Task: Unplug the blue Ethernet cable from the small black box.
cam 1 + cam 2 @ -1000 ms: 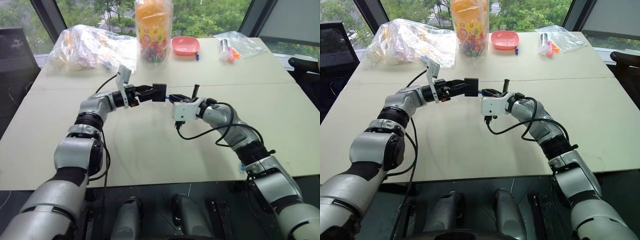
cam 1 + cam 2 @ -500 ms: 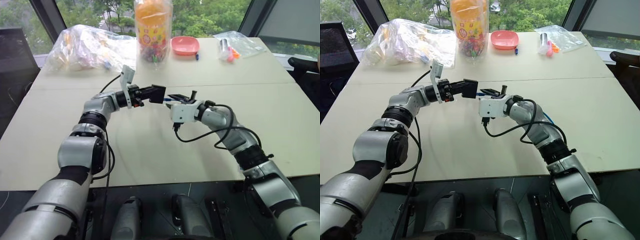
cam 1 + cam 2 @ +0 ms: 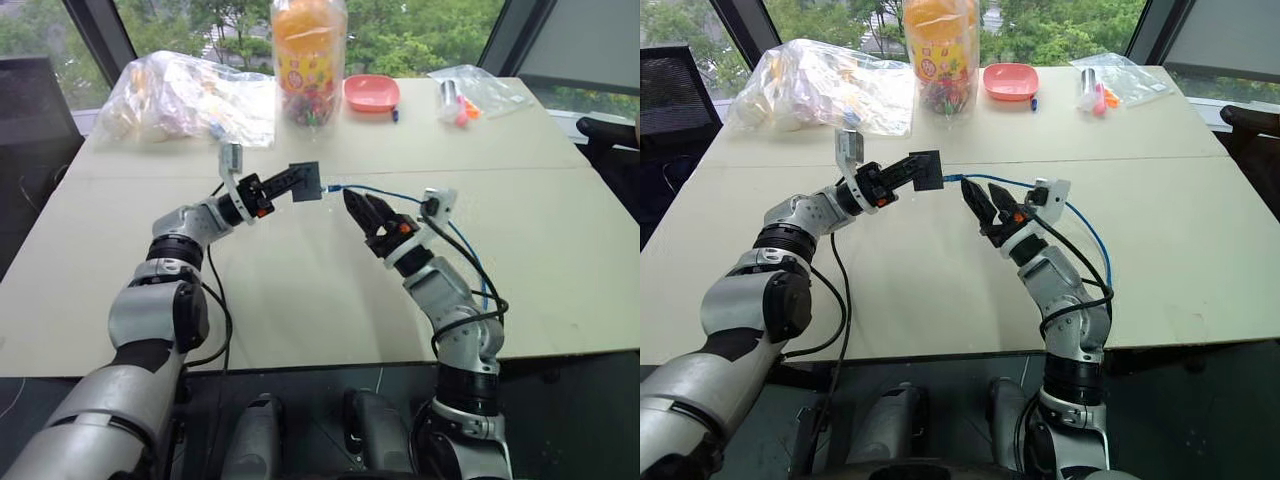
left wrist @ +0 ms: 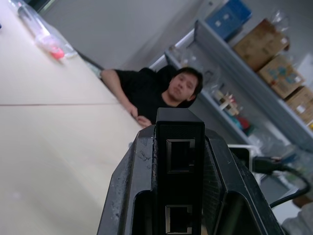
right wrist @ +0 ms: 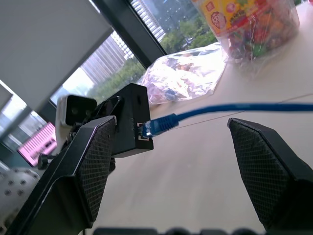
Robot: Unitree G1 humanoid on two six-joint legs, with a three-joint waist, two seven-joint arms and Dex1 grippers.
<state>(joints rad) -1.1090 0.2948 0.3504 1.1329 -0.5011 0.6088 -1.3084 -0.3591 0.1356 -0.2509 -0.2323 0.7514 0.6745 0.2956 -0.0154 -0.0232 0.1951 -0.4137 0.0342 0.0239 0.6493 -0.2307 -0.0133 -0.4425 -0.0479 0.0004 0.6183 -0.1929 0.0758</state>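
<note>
My left gripper (image 3: 288, 186) is shut on the small black box (image 3: 304, 181) and holds it tilted above the table (image 3: 300, 290). The blue Ethernet cable (image 3: 395, 193) runs from the box's right side, arcs over my right arm and drops toward the table's near edge. In the right wrist view its plug (image 5: 157, 125) sits at a port of the box (image 5: 128, 117). My right gripper (image 3: 362, 204) is open just under the cable, a short way from the box, with the cable passing beyond its fingertips (image 5: 95, 161) untouched. The left wrist view shows two empty ports on the box (image 4: 179, 132).
At the table's far side stand a candy jar (image 3: 307, 55), a pink bowl (image 3: 371, 92) and two clear plastic bags (image 3: 180, 95) (image 3: 478, 88). A person (image 4: 156, 90) leans on the table's far right edge.
My right gripper has let go of the cable by the box, opened, and swung so its fingers point up. The left gripper has tilted the box upward.
</note>
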